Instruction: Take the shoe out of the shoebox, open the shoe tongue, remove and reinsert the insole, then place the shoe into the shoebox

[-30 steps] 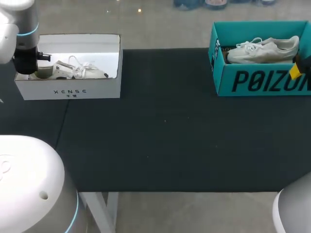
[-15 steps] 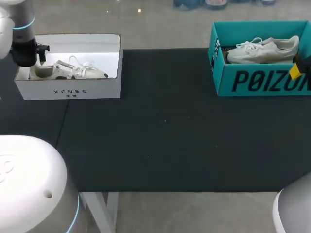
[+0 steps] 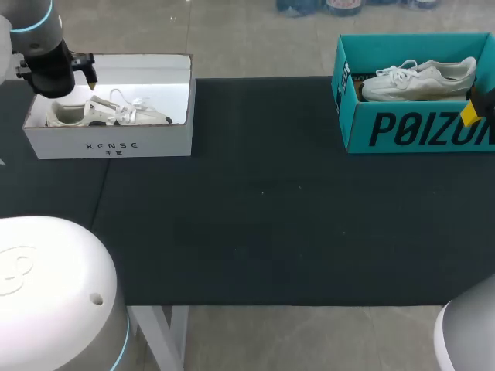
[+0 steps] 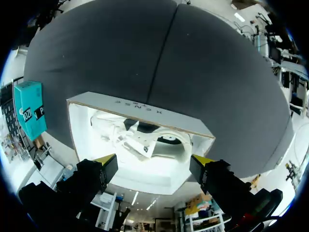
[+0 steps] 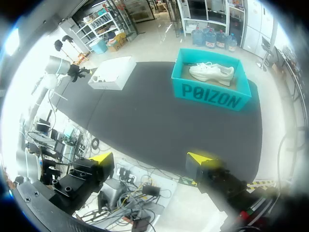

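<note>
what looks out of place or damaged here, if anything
Nothing stands out. One shoe lies in the white shoebox, another shoe in the teal shoebox; both boxes sit upright and intact on the table.

Table (image 3: 263,193): left shoebox (image 3: 108,145) at far-left corner, sneaker (image 3: 116,114) inside. Right shoebox (image 3: 418,127) at far-right corner, second sneaker (image 3: 421,79) inside. Boxes well apart. Left gripper (image 4: 154,162) above far-left corner, over left shoebox.

The dark table (image 3: 263,216) carries a white shoebox (image 3: 108,144) far left, a teal shoebox (image 3: 418,127) far right.
</note>
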You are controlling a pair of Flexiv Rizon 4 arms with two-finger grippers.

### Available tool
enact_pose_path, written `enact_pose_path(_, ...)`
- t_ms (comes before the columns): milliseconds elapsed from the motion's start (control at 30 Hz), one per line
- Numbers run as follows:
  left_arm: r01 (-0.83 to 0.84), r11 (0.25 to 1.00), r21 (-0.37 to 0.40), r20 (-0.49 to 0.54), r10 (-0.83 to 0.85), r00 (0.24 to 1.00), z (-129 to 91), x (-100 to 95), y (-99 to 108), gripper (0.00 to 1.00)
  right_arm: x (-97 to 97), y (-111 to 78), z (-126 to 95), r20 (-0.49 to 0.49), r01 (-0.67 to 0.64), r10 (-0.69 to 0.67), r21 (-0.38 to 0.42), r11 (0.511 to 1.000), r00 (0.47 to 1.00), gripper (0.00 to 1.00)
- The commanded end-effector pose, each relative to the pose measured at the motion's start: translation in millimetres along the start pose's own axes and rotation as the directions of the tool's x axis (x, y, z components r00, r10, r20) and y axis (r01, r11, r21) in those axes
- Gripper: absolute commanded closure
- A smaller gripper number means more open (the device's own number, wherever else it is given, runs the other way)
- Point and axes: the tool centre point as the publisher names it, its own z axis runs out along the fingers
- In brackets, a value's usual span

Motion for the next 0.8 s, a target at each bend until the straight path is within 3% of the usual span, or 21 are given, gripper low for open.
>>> enact_pose_path(33,-0.019,1.0,0.019,-0.008,0.019,1.0,-43,-20.1,-32,0.0,0.1,2.9,1,0.0,-0.001,0.001,0.006,1.0,1.0,0.0)
enact_pose_path(267,-0.105,0.991,0.086,0.033,0.102,0.994,-54,-54.5,-52,0.0,0.1,2.9,1,0.0,-0.001,0.001,0.006,1.0,1.0,0.0)
enact_pose_path(367,-0.139,0.988,0.062,0.01,0.139,0.99,-59,-70.2,-61,0.0,0.1,2.9,1,0.0,-0.001,0.001,0.006,1.0,1.0,0.0)
enact_pose_path(800,-0.139,0.988,0.062,0.01,0.139,0.99,-59,-70.2,-61,0.0,0.1,2.9,1,0.0,-0.001,0.001,0.006,1.0,1.0,0.0)
